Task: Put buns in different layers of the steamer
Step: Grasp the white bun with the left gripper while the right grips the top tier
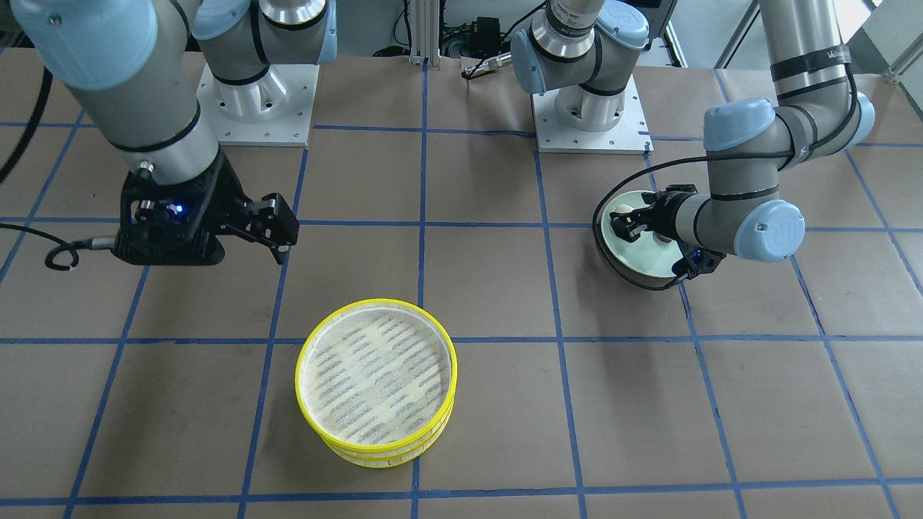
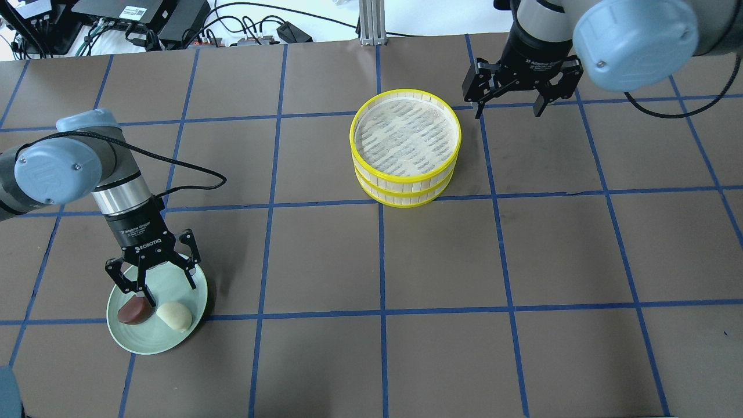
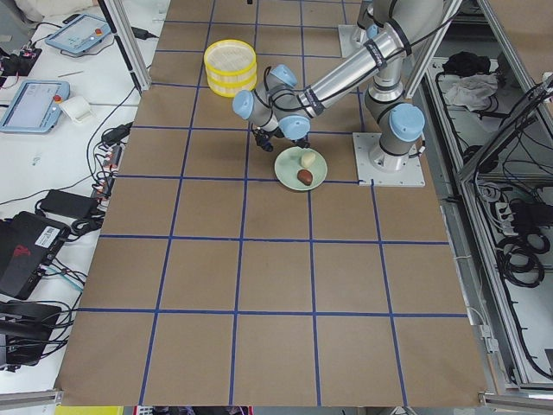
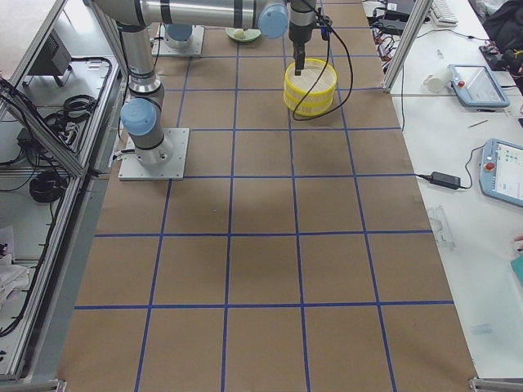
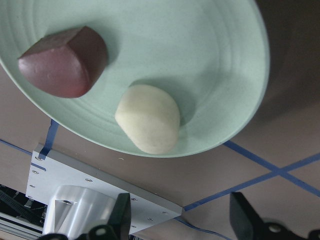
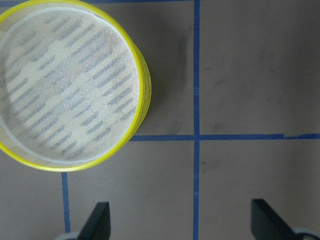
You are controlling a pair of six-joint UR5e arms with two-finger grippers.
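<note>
The steamer (image 2: 442, 158) stands mid-table as two stacked yellow-rimmed layers, the top layer (image 1: 376, 375) empty with its slatted floor showing; it also shows in the right wrist view (image 6: 65, 85). The cream-white bun (image 2: 175, 315) and the reddish-brown bun (image 2: 135, 310) lie side by side on a pale green plate (image 2: 152, 342). My left gripper (image 2: 165, 289) is open and hovers just over the plate's far side, touching neither bun. The left wrist view shows the cream bun (image 5: 148, 125) and the brown bun (image 5: 65, 62). My right gripper (image 2: 509, 110) is open and empty, beside the steamer's far right.
The brown table (image 2: 371, 261) has a blue tape grid. The arm bases (image 1: 591, 108) stand on metal plates at the robot's edge. Cables and boxes (image 2: 145, 23) lie beyond the far edge. A side bench with tablets (image 3: 52, 78) flanks the table.
</note>
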